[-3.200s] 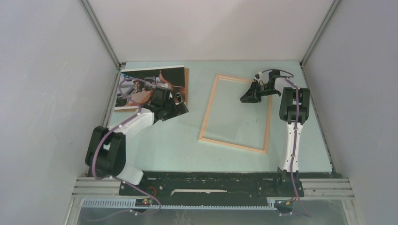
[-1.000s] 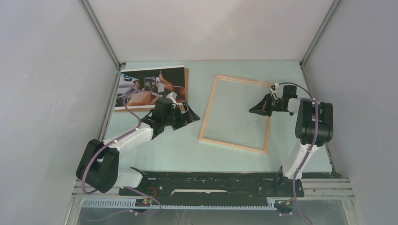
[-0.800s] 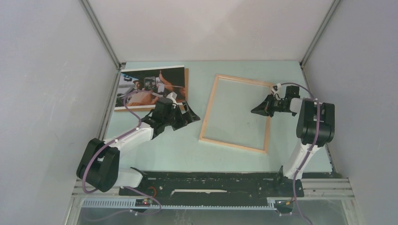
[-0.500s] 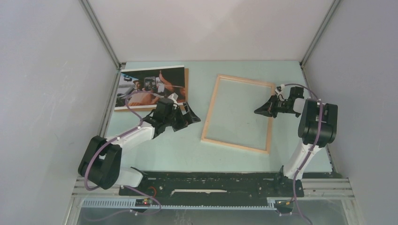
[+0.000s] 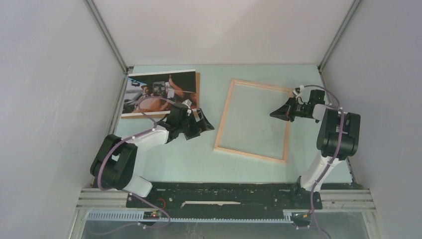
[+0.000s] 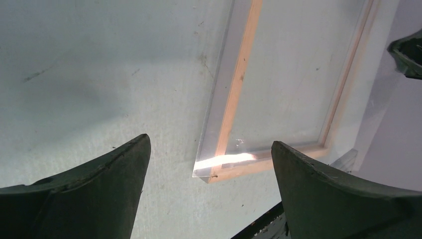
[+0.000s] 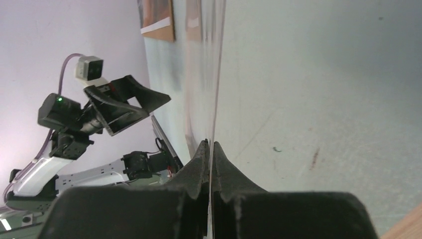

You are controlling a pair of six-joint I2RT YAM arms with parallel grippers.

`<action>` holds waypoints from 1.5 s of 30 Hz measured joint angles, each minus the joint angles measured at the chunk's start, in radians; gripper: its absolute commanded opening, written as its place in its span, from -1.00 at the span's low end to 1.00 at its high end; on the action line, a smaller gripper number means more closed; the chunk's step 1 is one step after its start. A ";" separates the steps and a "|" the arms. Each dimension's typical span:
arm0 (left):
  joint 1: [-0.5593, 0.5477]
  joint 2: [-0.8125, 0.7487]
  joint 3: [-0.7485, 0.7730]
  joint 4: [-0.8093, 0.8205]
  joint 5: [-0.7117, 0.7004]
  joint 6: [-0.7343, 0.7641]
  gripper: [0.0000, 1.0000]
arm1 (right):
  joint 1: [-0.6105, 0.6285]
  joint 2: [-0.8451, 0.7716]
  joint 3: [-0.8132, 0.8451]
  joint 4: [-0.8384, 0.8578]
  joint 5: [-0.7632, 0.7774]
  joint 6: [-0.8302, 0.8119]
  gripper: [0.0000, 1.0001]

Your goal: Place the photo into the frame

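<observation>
Pale wood frame lies flat on the green counter, toward 2 o'clock. The right gripper is pinched closed on the thin edge of its clear pane, at the frame's 2 o'clock side. The photo rests face up on a brown backing board at 10 o'clock. The left gripper hovers spread wide between photo and frame, holding nothing.

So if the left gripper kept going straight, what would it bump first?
Probably the side rail of the thin light-wood picture frame, lying right ahead of the left gripper; it might graze the pale green table first, as depth is unclear.
</observation>
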 measured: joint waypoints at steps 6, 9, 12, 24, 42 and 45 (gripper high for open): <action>-0.001 0.015 0.015 0.016 0.001 0.000 0.93 | -0.005 -0.087 -0.037 0.071 -0.056 0.083 -1.00; -0.001 0.015 0.023 0.021 0.002 0.000 0.94 | -0.027 -0.090 -0.048 0.075 -0.071 0.087 -1.00; -0.001 0.023 0.035 0.021 0.005 0.000 0.89 | -0.071 -0.090 -0.062 0.071 -0.080 0.087 -1.00; -0.016 0.081 0.095 0.006 0.005 0.000 0.87 | -0.026 -0.072 -0.064 0.209 -0.108 0.224 -1.00; -0.046 0.147 0.156 0.002 -0.006 0.001 0.44 | -0.131 -0.340 -0.064 0.155 -0.092 0.307 -1.00; -0.081 0.192 0.214 -0.019 -0.020 0.010 0.31 | -0.138 -0.358 -0.060 0.092 -0.072 0.285 -1.00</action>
